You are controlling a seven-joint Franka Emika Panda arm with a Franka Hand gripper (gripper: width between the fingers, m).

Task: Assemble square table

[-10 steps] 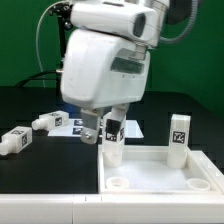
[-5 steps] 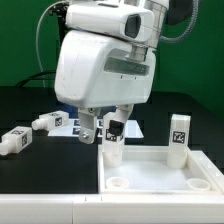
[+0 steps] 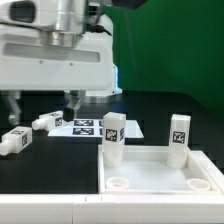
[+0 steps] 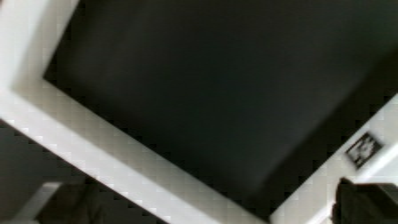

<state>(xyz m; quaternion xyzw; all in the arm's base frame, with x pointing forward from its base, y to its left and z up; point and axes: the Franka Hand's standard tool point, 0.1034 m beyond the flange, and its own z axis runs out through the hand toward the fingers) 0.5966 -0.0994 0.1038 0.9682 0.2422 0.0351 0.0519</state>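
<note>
Exterior view shows the arm (image 3: 55, 60) as a broad white body hanging high, off to the exterior view's left of the panel (image 3: 150, 153) and clear of it; its upper part runs out of frame. Two pale fingers (image 3: 72, 100) poke out beneath it, well apart, gripping nothing. The panel lies flat on the dark bench (image 3: 150, 108). One leg (image 3: 112, 135) stands upright in the panel's far corner on the exterior view's left, and a second leg (image 3: 179, 138) stands in the far corner on the right. Both near sockets (image 3: 118, 183) hold nothing. Two more legs (image 3: 48, 121) lie on their sides beyond the panel's left edge, near the marker board (image 3: 85, 127). Wrist view is blurred — dark bench, a slanting white band (image 4: 107, 140) I cannot identify, and one tag (image 4: 365, 150).
</note>
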